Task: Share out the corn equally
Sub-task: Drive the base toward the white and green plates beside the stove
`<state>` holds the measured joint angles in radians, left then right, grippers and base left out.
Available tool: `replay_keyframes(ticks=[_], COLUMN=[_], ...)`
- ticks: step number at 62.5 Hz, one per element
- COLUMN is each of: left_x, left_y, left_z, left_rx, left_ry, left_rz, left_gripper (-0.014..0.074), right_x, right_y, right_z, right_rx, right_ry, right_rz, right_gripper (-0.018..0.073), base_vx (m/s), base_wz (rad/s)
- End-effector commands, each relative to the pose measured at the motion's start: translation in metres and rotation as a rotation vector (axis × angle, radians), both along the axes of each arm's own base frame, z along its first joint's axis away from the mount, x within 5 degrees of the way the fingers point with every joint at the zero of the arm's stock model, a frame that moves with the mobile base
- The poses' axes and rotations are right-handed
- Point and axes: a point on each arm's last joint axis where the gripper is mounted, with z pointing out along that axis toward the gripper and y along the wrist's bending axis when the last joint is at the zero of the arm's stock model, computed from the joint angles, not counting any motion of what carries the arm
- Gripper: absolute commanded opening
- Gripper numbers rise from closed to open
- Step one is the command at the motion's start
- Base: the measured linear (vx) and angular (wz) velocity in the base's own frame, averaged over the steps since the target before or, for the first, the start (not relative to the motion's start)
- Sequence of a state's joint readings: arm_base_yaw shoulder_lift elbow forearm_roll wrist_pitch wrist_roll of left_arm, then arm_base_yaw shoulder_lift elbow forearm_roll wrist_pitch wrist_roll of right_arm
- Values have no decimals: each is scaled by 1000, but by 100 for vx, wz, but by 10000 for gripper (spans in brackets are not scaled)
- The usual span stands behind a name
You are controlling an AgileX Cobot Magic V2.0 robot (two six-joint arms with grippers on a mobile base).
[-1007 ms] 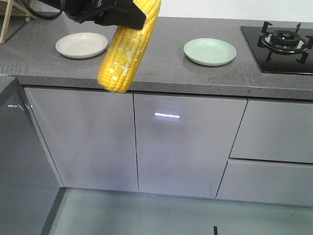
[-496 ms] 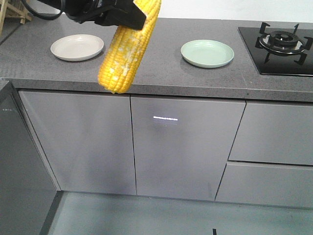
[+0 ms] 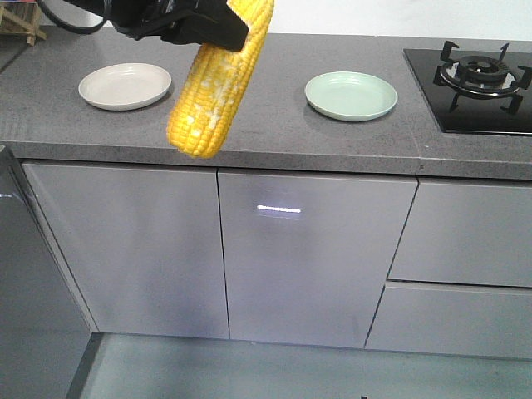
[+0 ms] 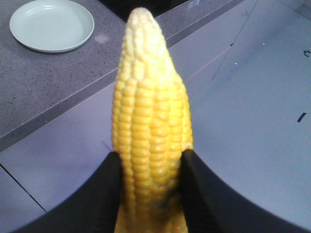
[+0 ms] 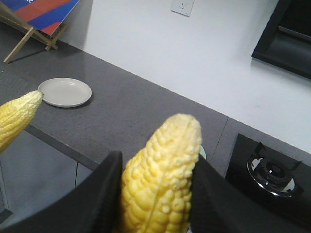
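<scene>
Corn, front-facing view: the left cob (image 3: 218, 79), bright yellow with rows of kernels, is clamped near its upper end by the black left fingers (image 3: 195, 25). Its long axis slants down-left in front of the speckled grey surface (image 3: 274, 125). Left wrist view: those fingers (image 4: 104, 194) squeeze both flanks of the left cob (image 4: 150, 126), its tapered tip pointing away from them. Right wrist view: the right fingers (image 5: 104, 194) grip the right cob (image 5: 160, 179), its rounded pale tip pointing away from them.
</scene>
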<state>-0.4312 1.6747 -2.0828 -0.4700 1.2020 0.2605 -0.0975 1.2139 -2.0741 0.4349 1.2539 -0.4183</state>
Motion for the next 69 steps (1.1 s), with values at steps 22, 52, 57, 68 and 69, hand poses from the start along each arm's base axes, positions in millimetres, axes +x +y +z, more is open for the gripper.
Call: replay_keyframes(ticks=[22,52,57,68,69], left_x=[-16,-16,-16,-16,-16], left_y=[5,5,5,5,5], left_z=[28,28,28,28,28], left_rx=[-92,-92,-92,-92,-92], left_ry=[-91,-91,-91,-91,-91], left_rz=[4,4,4,4,4], left_gripper=[-7,-7,-7,-7,-7], right_x=[-5,-5,-5,-5,-5], right_y=[0,0,0,0,0], right_z=[11,11,11,11,11], right_rx=[21,21,21,20,21], right_ry=[-94,-94,-94,-92,-94], right_rz=[-13,-13,-13,-12,-13], right_gripper=[-1,-1,-1,-1,-1], base_vx=[7,9,10,10,10], base_wz=[0,0,-1,-1,-2])
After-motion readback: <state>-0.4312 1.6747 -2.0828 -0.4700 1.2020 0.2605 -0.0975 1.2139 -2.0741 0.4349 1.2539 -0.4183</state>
